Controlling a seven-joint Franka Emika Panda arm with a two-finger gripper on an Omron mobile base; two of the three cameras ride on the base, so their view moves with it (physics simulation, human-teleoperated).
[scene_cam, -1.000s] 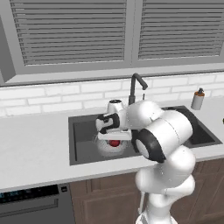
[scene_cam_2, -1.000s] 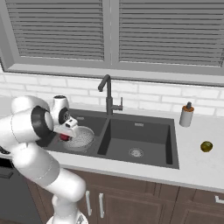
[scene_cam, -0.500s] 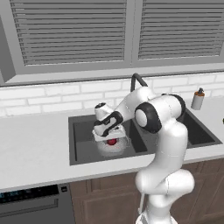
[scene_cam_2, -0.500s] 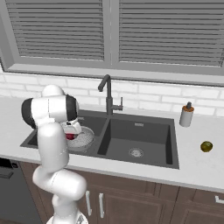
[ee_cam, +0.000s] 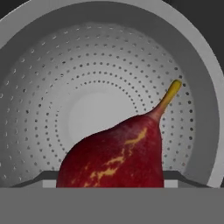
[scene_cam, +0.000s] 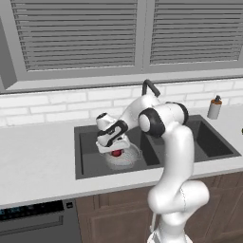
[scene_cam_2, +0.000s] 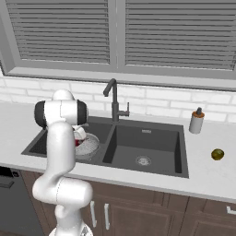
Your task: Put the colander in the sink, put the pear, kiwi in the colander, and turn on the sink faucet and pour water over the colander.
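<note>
No text, label, brand, number or sign can be read on anything here; the soap bottle (scene_cam_2: 197, 121) at the right of the right base view carries no legible marking.

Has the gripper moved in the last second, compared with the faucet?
Yes. In the left base view the gripper has swung left, farther from the faucet, and hangs over the colander with the pear.

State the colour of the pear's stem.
Yellow; the pear is dark red with yellow streaks. Clearest in the hand view.
</note>
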